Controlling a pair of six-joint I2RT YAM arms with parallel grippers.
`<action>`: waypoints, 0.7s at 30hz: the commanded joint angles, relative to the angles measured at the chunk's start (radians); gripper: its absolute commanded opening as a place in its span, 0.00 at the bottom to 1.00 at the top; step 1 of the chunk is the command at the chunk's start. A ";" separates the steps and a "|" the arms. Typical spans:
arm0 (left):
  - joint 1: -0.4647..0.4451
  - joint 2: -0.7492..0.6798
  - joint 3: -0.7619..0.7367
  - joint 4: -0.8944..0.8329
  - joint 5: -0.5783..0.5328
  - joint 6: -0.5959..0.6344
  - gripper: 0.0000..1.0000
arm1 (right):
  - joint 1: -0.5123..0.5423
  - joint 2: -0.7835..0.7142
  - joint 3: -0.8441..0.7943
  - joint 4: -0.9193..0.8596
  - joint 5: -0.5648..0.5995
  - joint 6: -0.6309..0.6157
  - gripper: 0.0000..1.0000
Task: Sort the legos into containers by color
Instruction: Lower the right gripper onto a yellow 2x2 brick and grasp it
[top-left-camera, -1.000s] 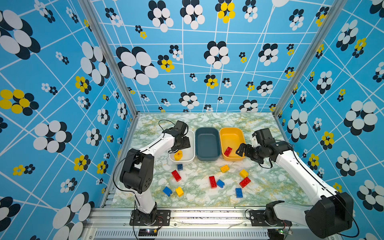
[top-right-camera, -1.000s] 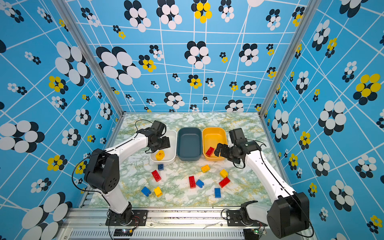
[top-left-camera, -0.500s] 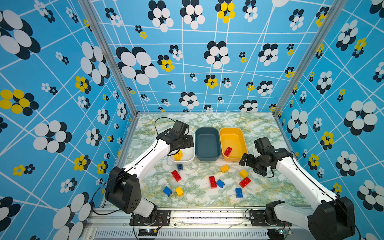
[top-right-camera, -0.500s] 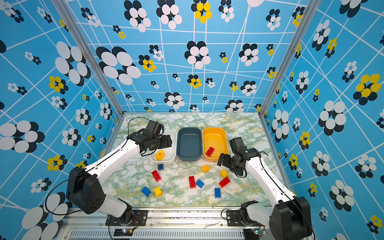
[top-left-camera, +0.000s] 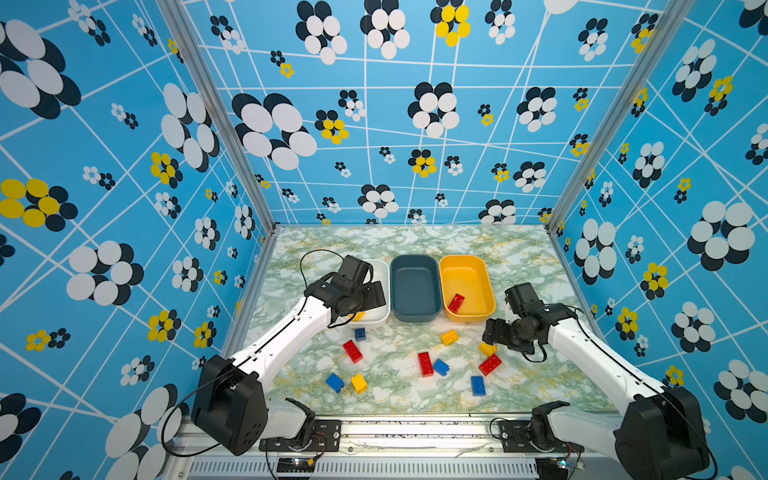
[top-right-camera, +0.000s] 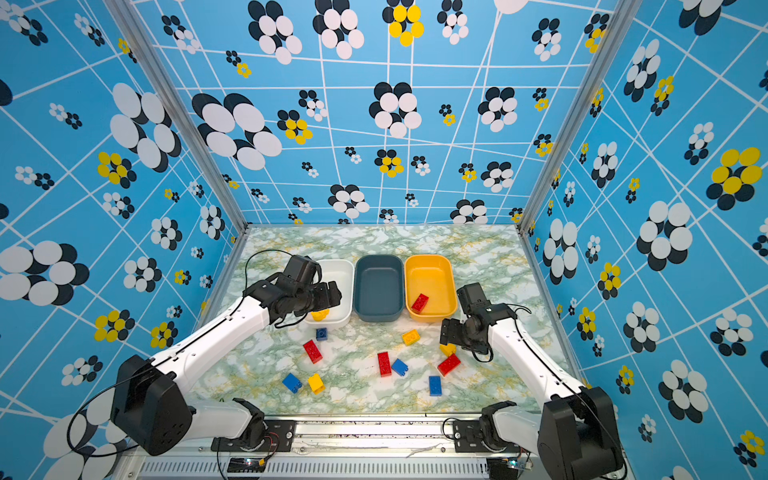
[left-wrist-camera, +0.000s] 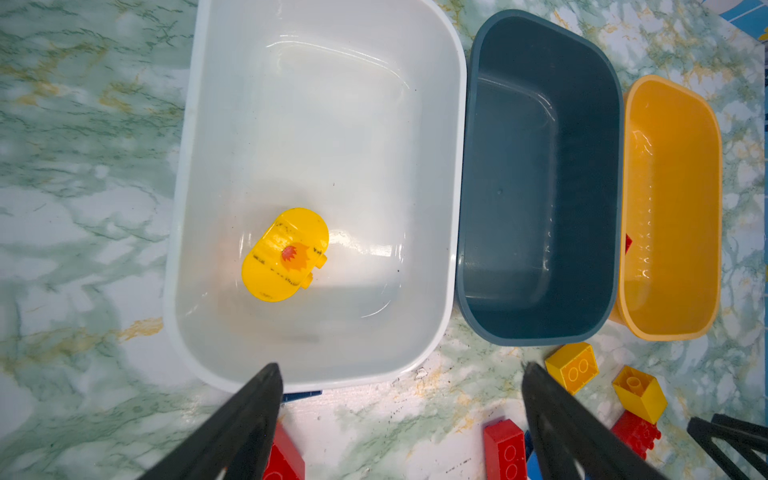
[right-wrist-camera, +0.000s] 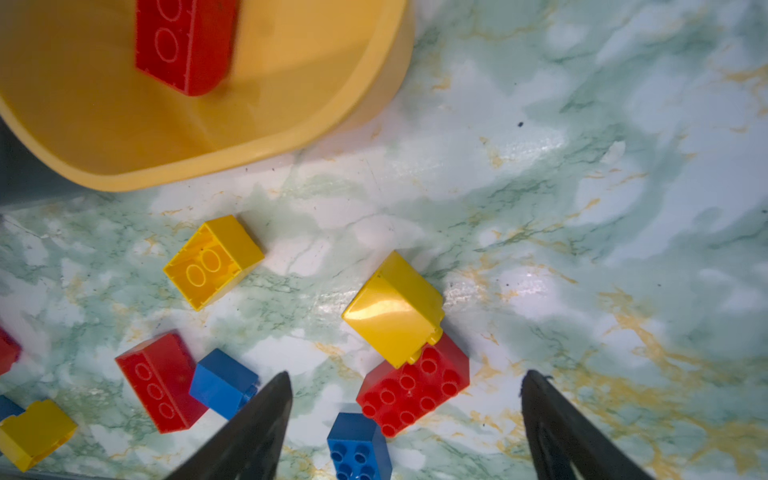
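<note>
Three containers stand side by side: white (top-left-camera: 383, 269), dark slate (top-left-camera: 414, 291), yellow-orange (top-left-camera: 467, 277). A yellow lego (left-wrist-camera: 286, 253) lies in the white one and a red lego (top-left-camera: 456, 302) in the yellow-orange one. My left gripper (top-left-camera: 372, 293) (left-wrist-camera: 400, 368) hangs open and empty over the white container's near rim. My right gripper (top-left-camera: 492, 332) (right-wrist-camera: 406, 374) is open and empty above a yellow lego (right-wrist-camera: 395, 309) that leans on a red one (right-wrist-camera: 415, 386). Several more red, blue and yellow legos lie loose on the marble table.
Loose legos near the front: red (top-left-camera: 352, 351), blue (top-left-camera: 360, 333), blue (top-left-camera: 335, 382), yellow (top-left-camera: 359, 383), red (top-left-camera: 425, 363), blue (top-left-camera: 441, 367), yellow (top-left-camera: 449, 337), blue (top-left-camera: 478, 385). Patterned walls close in the table on three sides.
The right gripper has come away from the yellow-orange container, toward the front, to above the yellow and red legos. The left gripper has opened wider and has risen.
</note>
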 joint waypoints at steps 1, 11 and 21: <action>-0.008 -0.053 -0.036 -0.003 0.018 -0.006 0.92 | 0.012 0.046 -0.018 0.050 0.037 -0.085 0.86; -0.009 -0.124 -0.101 0.003 0.025 -0.029 0.94 | 0.087 0.150 -0.021 0.124 0.079 -0.113 0.82; -0.007 -0.171 -0.121 -0.029 0.015 -0.027 0.95 | 0.129 0.142 -0.057 0.140 0.089 -0.084 0.78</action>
